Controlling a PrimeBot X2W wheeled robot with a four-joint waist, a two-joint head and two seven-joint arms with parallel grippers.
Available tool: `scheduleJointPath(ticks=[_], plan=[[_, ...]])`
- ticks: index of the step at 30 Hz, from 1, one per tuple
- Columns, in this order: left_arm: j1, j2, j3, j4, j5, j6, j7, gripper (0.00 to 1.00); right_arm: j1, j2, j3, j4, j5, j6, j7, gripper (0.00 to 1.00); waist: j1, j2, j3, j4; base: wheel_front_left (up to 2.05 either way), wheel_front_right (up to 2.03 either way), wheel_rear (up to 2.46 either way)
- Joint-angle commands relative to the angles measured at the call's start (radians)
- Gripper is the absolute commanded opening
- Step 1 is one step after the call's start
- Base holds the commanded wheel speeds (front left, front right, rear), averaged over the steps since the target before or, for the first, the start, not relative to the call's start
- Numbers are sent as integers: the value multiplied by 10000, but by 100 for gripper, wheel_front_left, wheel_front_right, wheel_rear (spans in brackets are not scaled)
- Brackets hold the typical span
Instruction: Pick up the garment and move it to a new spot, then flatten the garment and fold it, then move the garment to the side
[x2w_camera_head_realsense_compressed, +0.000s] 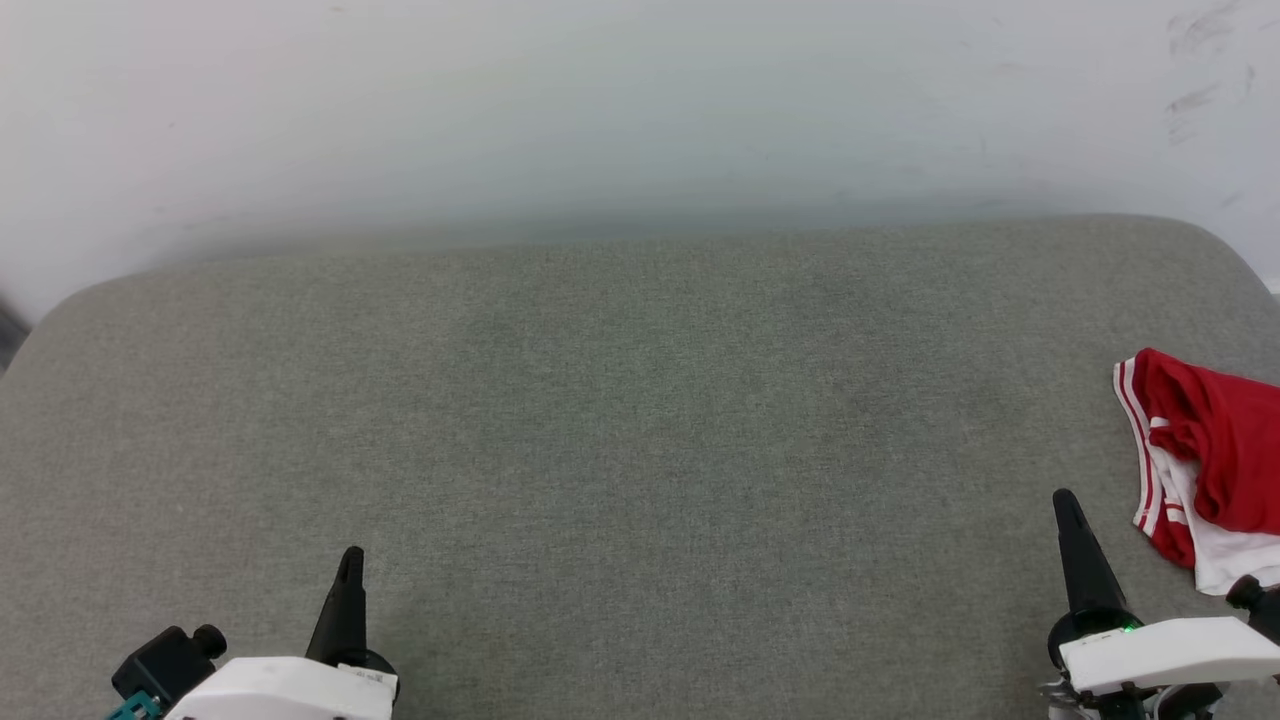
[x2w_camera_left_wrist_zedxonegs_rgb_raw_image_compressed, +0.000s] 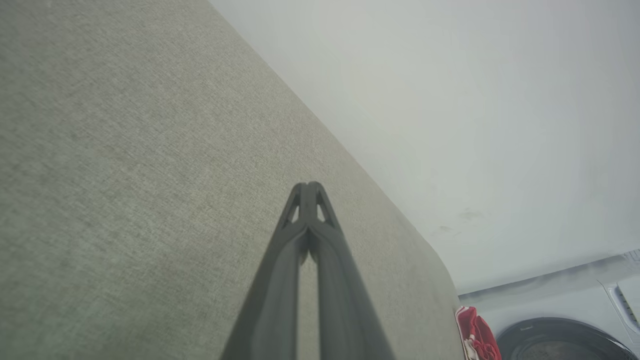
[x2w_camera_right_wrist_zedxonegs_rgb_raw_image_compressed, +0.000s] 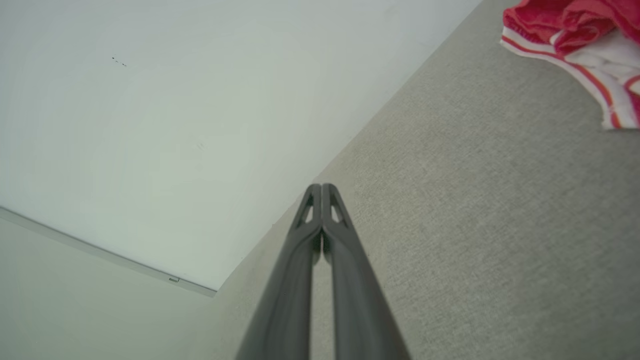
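1. The left gripper (x2w_camera_left_wrist_zedxonegs_rgb_raw_image_compressed: 309, 189) has its two fingers pressed together and holds nothing. It points across the grey padded surface (x2w_camera_head_realsense_compressed: 640, 400).
2. The right gripper (x2w_camera_right_wrist_zedxonegs_rgb_raw_image_compressed: 322, 189) is likewise closed tip to tip and empty.
3. The garment (x2w_camera_head_realsense_compressed: 1205, 440) lies crumpled near the surface's right edge, just beside the right gripper and apart from it.
4. The head view's edge cuts off the garment's right part, and its folds hide much of the cloth.
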Motion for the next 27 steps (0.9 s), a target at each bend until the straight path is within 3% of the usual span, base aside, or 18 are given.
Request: scheduleJointPath(ticks=[1,27], plan=[[-268,59,52,-39,-327,-72,57,0,-265,-79,-49,-47,342,0,63,0,0,0,-1,3,0,0,0],[-853,68,259,431,-3164,-482,752,0,-645,-23,-262,286,3087,0,777,0,0,0,-19,54,0,0,0]])
